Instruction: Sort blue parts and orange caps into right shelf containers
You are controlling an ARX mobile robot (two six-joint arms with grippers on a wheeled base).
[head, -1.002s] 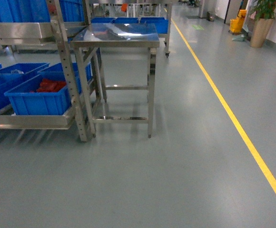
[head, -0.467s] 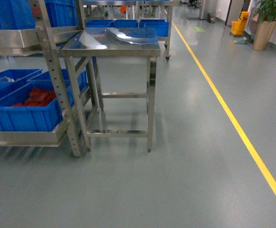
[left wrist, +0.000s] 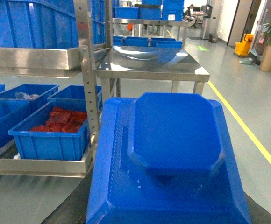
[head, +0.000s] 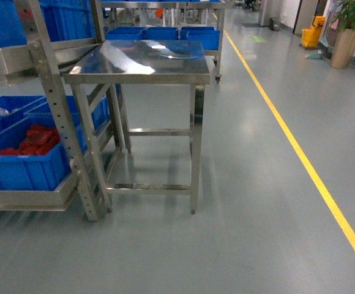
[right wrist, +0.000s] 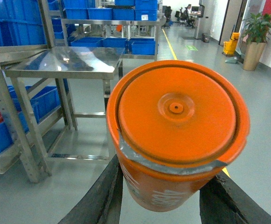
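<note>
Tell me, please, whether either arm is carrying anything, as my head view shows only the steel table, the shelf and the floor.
Observer: Yes. In the right wrist view the right gripper has a round orange canister between its black fingers, one on each side.
Operator: Thank you. And what about the left arm?
Observer: The lower part of the left wrist view is filled by a blue part, a flat octagonal block on a wider base. Only dark slivers of the left gripper show at the bottom corners, so I cannot tell how it grips.
</note>
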